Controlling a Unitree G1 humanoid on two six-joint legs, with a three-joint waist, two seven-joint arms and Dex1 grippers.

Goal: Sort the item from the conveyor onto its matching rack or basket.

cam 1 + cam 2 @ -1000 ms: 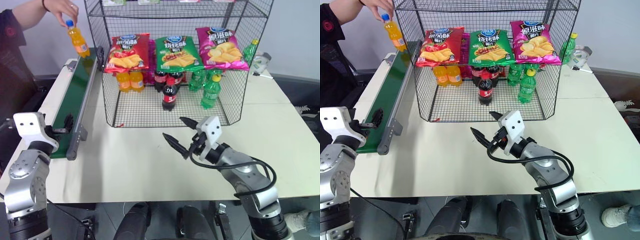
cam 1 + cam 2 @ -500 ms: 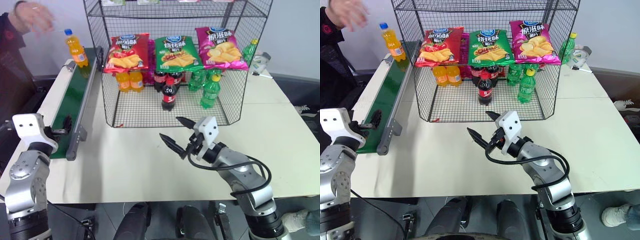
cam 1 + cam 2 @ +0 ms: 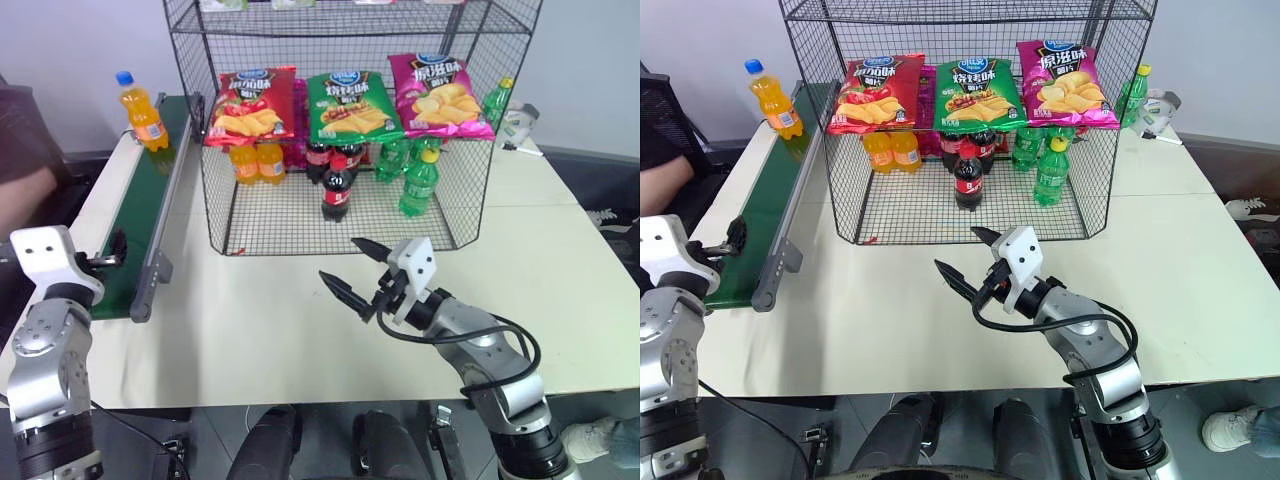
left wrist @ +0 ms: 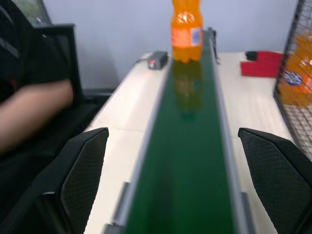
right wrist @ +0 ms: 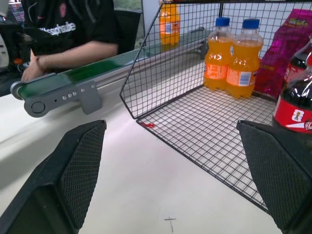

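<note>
A pale table (image 3: 300,330) carries everything here, and the biggest thing on it is the black wire rack (image 3: 340,120), a tall cage with a gridded floor and shelves above. Along its middle level hang three chip bags: a red bag (image 3: 248,105), a green bag (image 3: 350,105) and a pink bag (image 3: 440,95). On the rack floor behind them stand two orange soda bottles (image 3: 255,162) at the left, dark cola bottles (image 3: 336,185) with red caps in the middle, and green bottles (image 3: 420,180) at the right. To the rack's left, just beside it, runs the conveyor (image 3: 150,200), a long dark-green belt with grey side rails reaching from the table's near edge toward the back wall. A person's forearm (image 3: 25,195) rests beyond the conveyor at the far left. The right gripper (image 3: 350,268) hovers over bare table in front of the rack's open side, its two black fingers spread wide with nothing between them. The left gripper (image 4: 175,180) sits at the near end of the conveyor, pointing along the belt, its fingers also spread wide and empty. The orange soda bottle (image 3: 142,108) with the blue cap stands upright and alone on the far end of the belt, well apart from both grippers.
</note>
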